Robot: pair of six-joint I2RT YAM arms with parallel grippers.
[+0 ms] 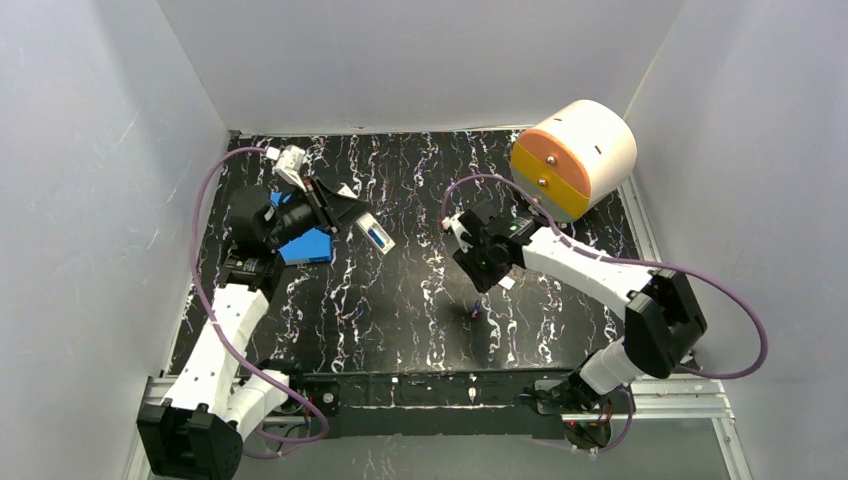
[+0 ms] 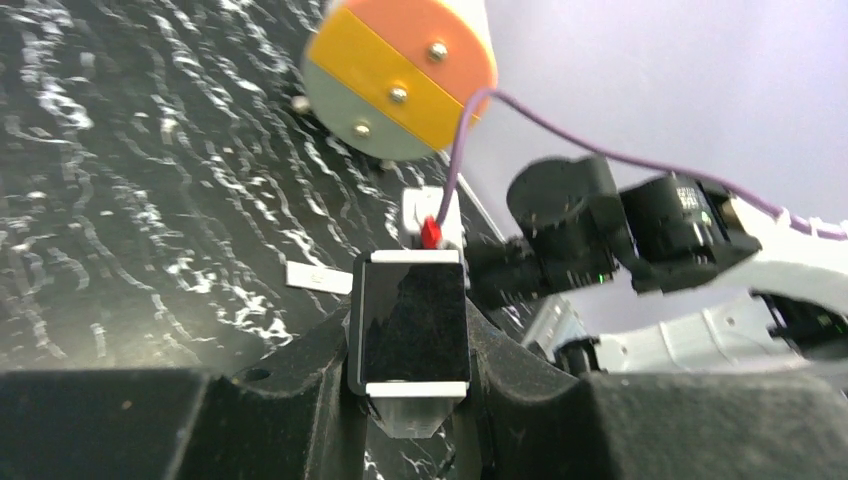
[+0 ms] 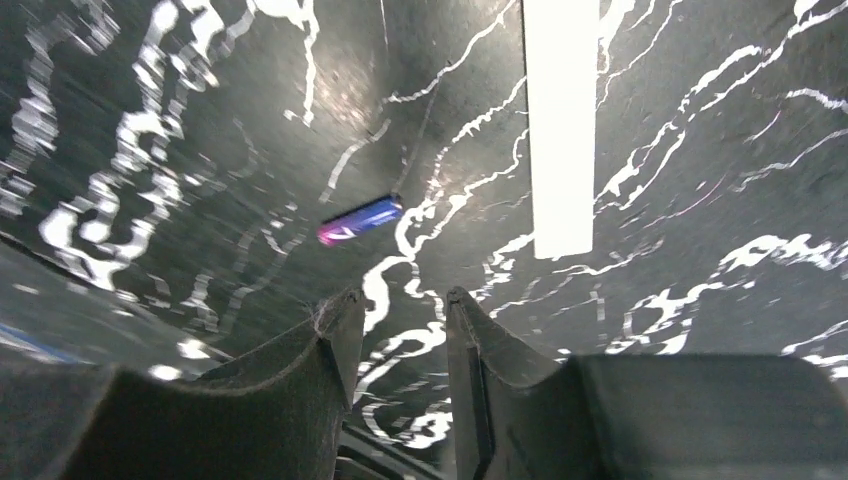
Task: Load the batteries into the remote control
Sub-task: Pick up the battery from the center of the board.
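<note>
My left gripper is shut on the remote control, a white bar held above the table at the back left. One blue battery shows in its recess in the top view. In the left wrist view the remote sits between my fingers and shows a glossy dark face with white ends. A second blue battery lies loose on the table just ahead of my right gripper, which is open and empty. In the top view this battery lies just below the right gripper.
A flat white strip lies on the table beside the loose battery; it also shows in the left wrist view. A cream-and-orange drum stands at the back right. A flat blue pad lies under the left arm.
</note>
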